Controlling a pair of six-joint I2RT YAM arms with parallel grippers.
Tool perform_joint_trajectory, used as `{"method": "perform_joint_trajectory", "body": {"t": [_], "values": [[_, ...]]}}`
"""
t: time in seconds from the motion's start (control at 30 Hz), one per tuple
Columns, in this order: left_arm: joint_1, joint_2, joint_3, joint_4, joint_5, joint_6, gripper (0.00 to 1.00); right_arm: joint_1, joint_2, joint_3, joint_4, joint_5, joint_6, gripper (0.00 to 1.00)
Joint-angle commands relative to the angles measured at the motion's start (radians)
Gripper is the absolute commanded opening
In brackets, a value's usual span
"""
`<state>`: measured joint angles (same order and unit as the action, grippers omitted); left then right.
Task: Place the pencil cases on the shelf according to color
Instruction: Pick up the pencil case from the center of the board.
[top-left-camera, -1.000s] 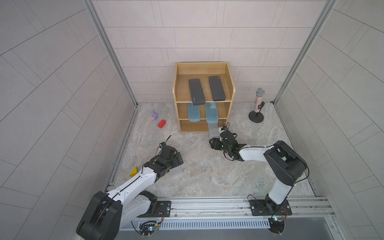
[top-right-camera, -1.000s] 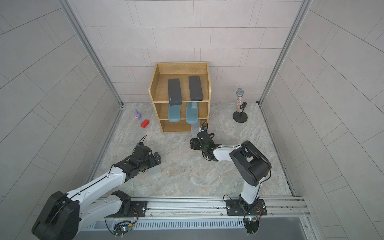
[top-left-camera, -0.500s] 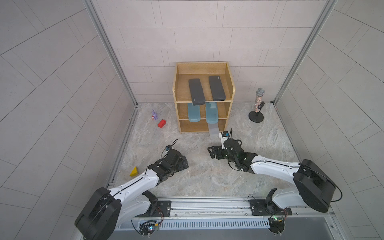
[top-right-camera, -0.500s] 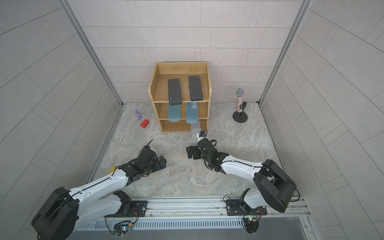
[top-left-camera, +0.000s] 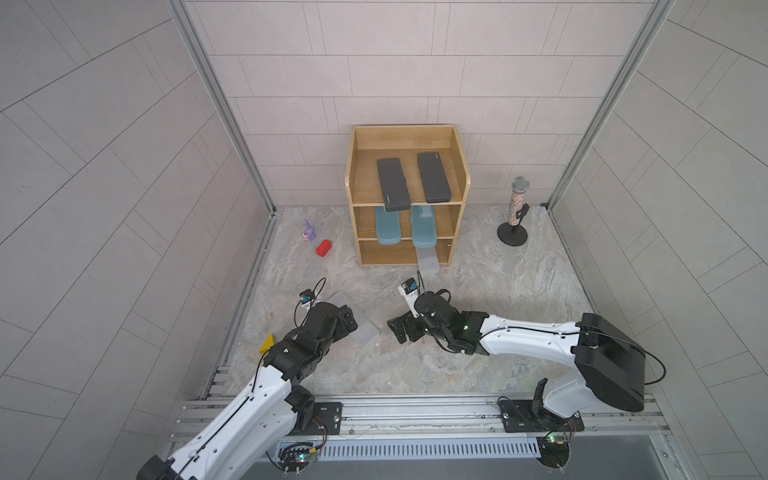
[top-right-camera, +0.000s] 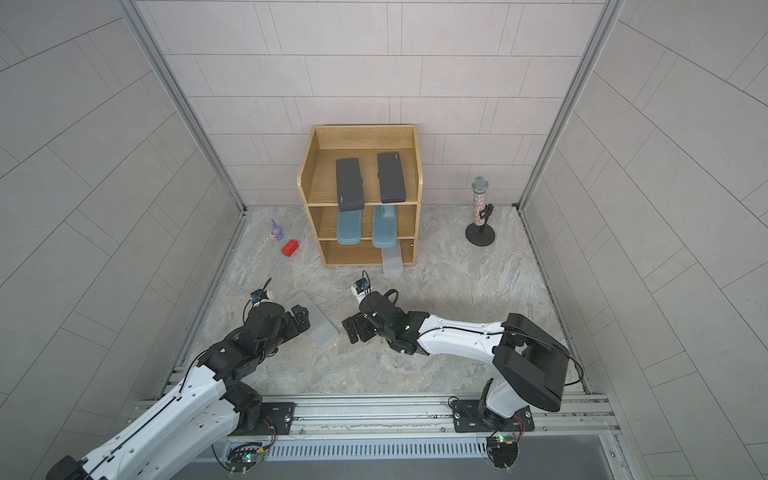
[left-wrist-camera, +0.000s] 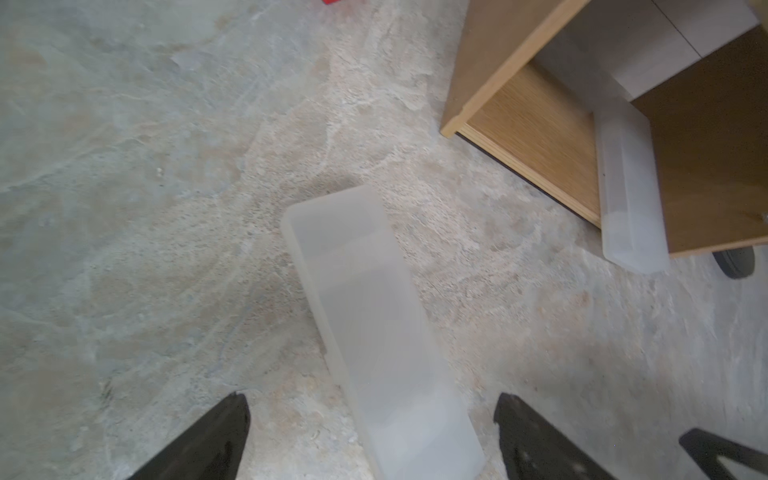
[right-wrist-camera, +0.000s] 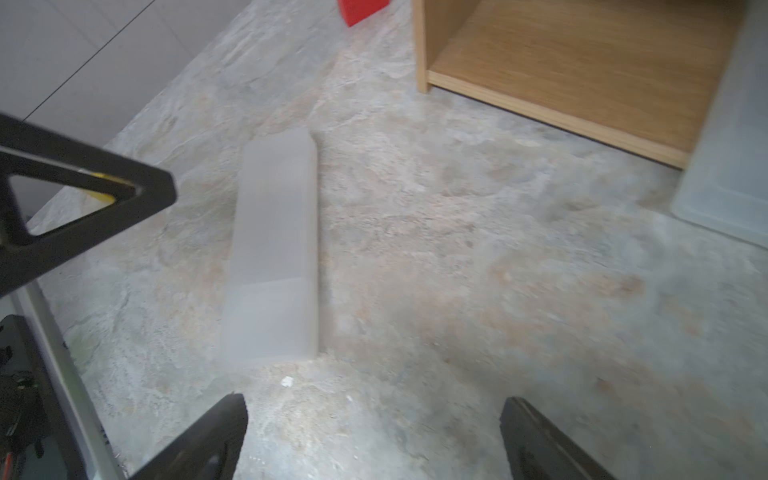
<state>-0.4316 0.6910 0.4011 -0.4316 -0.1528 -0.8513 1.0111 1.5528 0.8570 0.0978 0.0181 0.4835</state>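
The wooden shelf (top-left-camera: 456, 216) stands at the back wall. Two black pencil cases (top-left-camera: 393, 184) (top-left-camera: 434, 177) lie on its top level and two teal ones (top-left-camera: 387, 230) (top-left-camera: 424, 232) on the middle level. A frosted grey case (top-left-camera: 428, 259) sticks out of the bottom level's right side. Another frosted grey case (top-left-camera: 361, 326) (left-wrist-camera: 365, 299) lies on the floor. My left gripper (top-left-camera: 347, 322) (left-wrist-camera: 374, 411) is open, its fingers either side of that case's near end. My right gripper (top-left-camera: 401, 328) (right-wrist-camera: 374, 409) is open and empty, just right of that case.
A microphone on a round stand (top-left-camera: 515, 216) is right of the shelf. A red block (top-left-camera: 323, 247) and a purple toy (top-left-camera: 308, 231) lie left of it. A yellow wedge (top-left-camera: 268, 344) sits by the left wall, beside my left arm.
My right gripper opened wide and drew back from the shelf's bottom level toward the front left, leaving the frosted case there. My left gripper stayed over the floor case.
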Motion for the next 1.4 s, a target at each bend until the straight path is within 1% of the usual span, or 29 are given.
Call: {"method": "perform_joint_trajectory", "body": {"t": [0.0, 0.07, 0.2, 0.33, 0.6, 0.77, 0.9, 1.07, 1.1, 1.17, 1.37], "values": [[0.085, -0.006, 0.002, -0.036, 0.093, 0.027, 1.0, 0.042, 0.087, 0.068, -0.039, 0.022, -0.034, 1.0], [0.13, -0.009, 0.012, -0.058, 0.094, 0.05, 1.0, 0.074, 0.137, 0.113, -0.046, 0.022, -0.034, 1.0], [0.225, -0.02, 0.021, -0.069, 0.148, 0.08, 1.0, 0.123, 0.226, 0.19, -0.056, 0.032, -0.036, 1.0], [0.277, -0.057, 0.016, -0.086, 0.168, 0.087, 1.0, 0.138, 0.304, 0.266, -0.105, 0.065, -0.034, 1.0], [0.289, -0.122, -0.014, -0.106, 0.143, 0.065, 1.0, 0.152, 0.423, 0.371, -0.165, 0.115, -0.011, 1.0], [0.291, -0.151, -0.013, -0.127, 0.14, 0.063, 1.0, 0.157, 0.483, 0.4, -0.163, 0.114, 0.01, 1.0], [0.293, -0.163, -0.017, -0.128, 0.135, 0.058, 1.0, 0.165, 0.511, 0.405, -0.155, 0.128, 0.018, 1.0], [0.293, -0.162, -0.022, -0.127, 0.145, 0.056, 1.0, 0.168, 0.512, 0.357, -0.113, 0.151, 0.041, 1.0], [0.293, -0.164, -0.024, -0.128, 0.145, 0.055, 1.0, 0.168, 0.508, 0.34, -0.1, 0.155, 0.047, 0.99], [0.292, -0.17, -0.024, -0.13, 0.142, 0.054, 1.0, 0.167, 0.495, 0.304, -0.075, 0.165, 0.066, 0.94], [0.294, -0.166, -0.045, -0.103, 0.165, 0.037, 1.0, 0.168, 0.417, 0.156, 0.043, 0.189, 0.111, 0.7]]}}
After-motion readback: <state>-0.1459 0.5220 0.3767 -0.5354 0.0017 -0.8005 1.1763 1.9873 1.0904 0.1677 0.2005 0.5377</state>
